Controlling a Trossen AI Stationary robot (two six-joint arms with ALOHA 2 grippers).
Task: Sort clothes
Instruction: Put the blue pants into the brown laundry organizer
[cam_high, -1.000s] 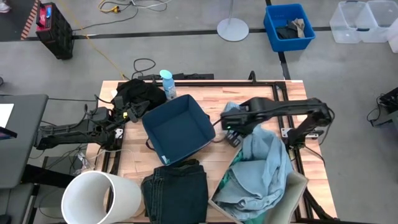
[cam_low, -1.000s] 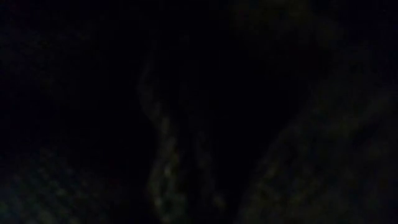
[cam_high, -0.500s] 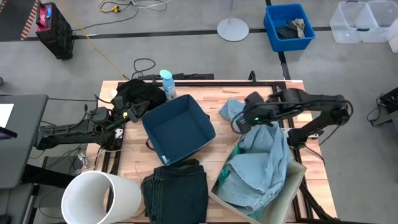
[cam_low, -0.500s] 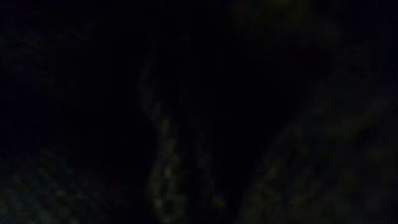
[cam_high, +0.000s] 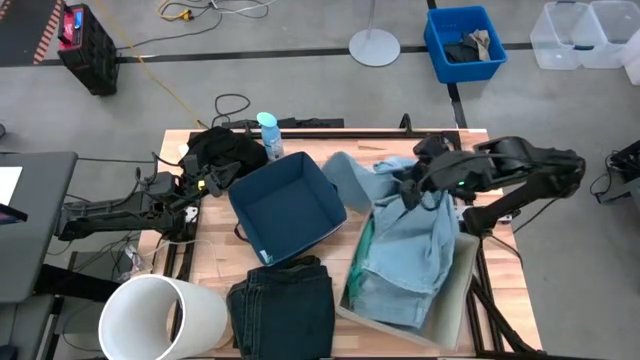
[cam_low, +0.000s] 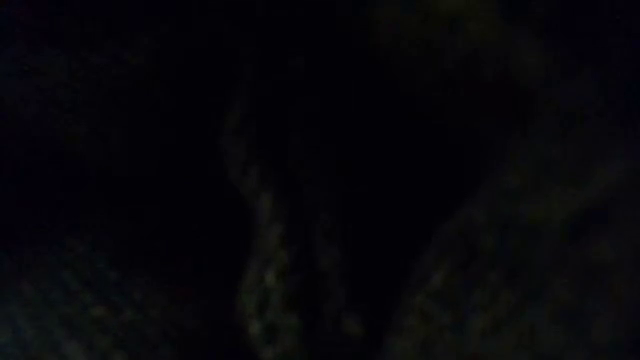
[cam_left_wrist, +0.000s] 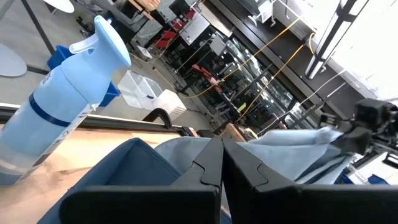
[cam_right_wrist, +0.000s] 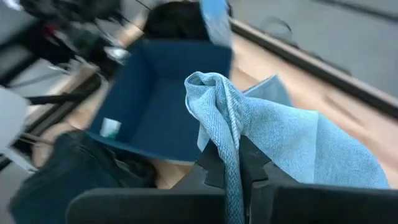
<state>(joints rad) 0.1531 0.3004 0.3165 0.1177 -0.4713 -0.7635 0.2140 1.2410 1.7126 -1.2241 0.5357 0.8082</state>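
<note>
My right gripper is shut on the pale blue denim jeans, above the table's right half. The jeans hang from it and drape into a beige bin, over the bright turquoise top. One end of the jeans spreads toward the navy fabric bin. The dark navy jeans lie folded at the near edge. The black garment lies at the far left. My left gripper is shut and empty beside the black garment. My right gripper pinches a bunched fold of the pale blue denim between its two fingers; several layers rise above the fingertips. The held part is lifted clear. The rest hangs slack below, with its lower part in the beige bin.
A pale blue spray bottle stands at the far edge by the navy bin and also shows in the left wrist view. A white bucket lies at the near left corner. The low view is dark. A blue crate stands on the floor.
My right gripper has gone upward, still shut on the pale blue jeans. The jeans have been drawn up and spread out, and one end has swung out toward the navy bin. The beige bin under them has turned a little.
</note>
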